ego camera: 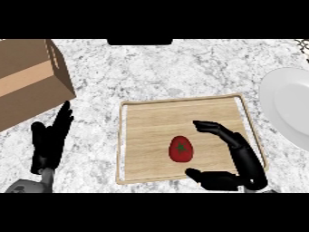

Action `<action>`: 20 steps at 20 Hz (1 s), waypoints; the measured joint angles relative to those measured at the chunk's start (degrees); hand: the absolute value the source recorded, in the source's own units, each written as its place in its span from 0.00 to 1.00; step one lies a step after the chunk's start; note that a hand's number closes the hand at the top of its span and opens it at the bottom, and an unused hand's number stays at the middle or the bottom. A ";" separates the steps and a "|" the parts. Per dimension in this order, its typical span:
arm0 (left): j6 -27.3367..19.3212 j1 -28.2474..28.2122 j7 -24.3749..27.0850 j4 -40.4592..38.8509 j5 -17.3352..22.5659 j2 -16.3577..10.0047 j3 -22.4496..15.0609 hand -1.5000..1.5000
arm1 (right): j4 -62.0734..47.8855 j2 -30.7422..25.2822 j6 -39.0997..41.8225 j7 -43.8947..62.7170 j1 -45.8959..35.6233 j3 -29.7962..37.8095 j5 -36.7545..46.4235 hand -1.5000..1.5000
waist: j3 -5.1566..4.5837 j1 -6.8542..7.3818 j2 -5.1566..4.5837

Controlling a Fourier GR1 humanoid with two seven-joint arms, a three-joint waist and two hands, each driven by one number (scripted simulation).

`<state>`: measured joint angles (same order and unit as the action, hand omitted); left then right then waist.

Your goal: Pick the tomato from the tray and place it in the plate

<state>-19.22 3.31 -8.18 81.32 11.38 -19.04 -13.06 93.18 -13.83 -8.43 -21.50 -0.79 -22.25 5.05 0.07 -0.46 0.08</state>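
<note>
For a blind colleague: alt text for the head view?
The right hand, open, is beside a red tomato on a wooden tray without holding it. A white plate lies farther right; the open left hand rests left, below a cardboard box.

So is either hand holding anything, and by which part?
Nothing is held. The right hand is open beside the tomato, not touching; the left hand rests open.

The tray [150, 121] is pale, matt wood with visible grain. The plate [297, 108] looks smooth, glossy white. The desk [183, 68] is speckled grey stone, and the box [16, 84] is matt brown cardboard.
</note>
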 measured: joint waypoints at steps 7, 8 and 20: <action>-0.01 -0.43 -1.46 0.59 -0.81 0.14 -0.21 0.50 | 4.19 -7.93 -0.70 10.28 -2.16 -3.05 15.26 0.00 | -0.15 0.26 0.13; 0.19 -0.21 -1.42 0.36 -0.77 0.13 0.00 0.50 | 5.02 -8.68 -0.15 13.01 -2.93 -3.54 17.25 0.00 | -0.16 0.26 0.13; -0.09 0.35 -2.21 0.41 -2.90 1.96 -0.36 0.50 | 11.30 -10.08 21.90 43.00 -13.81 -10.09 23.60 0.00 | -0.15 0.70 -0.01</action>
<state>-19.31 3.66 -10.39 81.73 8.48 -17.08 -13.41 104.48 -23.91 13.47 21.50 -14.60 -32.34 28.65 -0.08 0.24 0.07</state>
